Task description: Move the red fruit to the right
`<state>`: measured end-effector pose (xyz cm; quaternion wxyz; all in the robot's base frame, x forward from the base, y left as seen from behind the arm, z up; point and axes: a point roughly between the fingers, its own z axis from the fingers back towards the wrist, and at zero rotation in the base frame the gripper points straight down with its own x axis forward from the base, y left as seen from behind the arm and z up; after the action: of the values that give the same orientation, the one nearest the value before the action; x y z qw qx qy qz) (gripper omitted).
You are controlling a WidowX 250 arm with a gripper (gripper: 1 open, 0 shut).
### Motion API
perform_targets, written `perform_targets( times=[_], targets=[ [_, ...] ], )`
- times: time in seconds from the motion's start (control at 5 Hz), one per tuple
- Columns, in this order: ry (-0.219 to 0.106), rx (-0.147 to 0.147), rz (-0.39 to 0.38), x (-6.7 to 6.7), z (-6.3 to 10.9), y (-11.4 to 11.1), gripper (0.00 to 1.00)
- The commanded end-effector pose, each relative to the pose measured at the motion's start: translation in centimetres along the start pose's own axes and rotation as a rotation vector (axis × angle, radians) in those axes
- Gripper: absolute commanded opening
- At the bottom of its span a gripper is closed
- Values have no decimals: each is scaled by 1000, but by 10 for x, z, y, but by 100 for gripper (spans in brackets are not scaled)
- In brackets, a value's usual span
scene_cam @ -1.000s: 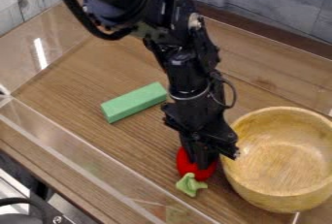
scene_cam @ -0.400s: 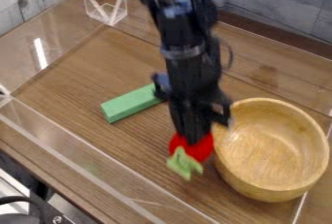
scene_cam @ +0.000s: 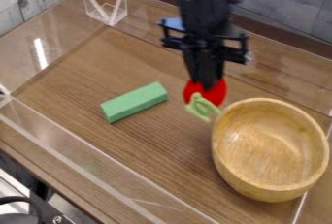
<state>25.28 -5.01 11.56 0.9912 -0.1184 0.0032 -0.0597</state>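
Observation:
The red fruit [scene_cam: 207, 93] is small, bright red, with a light green leafy stem [scene_cam: 199, 109] hanging below it. It is lifted off the wooden table, held in my black gripper [scene_cam: 204, 79], which points down and is shut on its top. Fruit and gripper hover just above the left back rim of the wooden bowl [scene_cam: 269, 148]. The arm rises out of the top of the frame.
A flat green rectangular block [scene_cam: 135, 102] lies on the table left of the fruit. A clear plastic wall [scene_cam: 78, 145] runs along the near edge. A clear stand [scene_cam: 104, 7] sits at the far left corner.
The gripper has risen with the fruit from the table beside the bowl's near left side and moved up and away toward the back.

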Motion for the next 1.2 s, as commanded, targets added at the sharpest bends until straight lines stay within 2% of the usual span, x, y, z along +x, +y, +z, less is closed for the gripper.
perform_targets(
  times=[0.0,0.2,0.4,0.6,0.8,1.0],
  targets=[
    [-43,20,-24,19,0,-18,0],
    [-51,32,-5,33,-4,-24,0],
    [-60,47,13,41,-3,-20,0],
    [-86,59,102,47,-4,-16,0],
    [-112,67,187,52,-4,-11,0],
    [-126,72,203,46,-2,1,0]
  ],
)
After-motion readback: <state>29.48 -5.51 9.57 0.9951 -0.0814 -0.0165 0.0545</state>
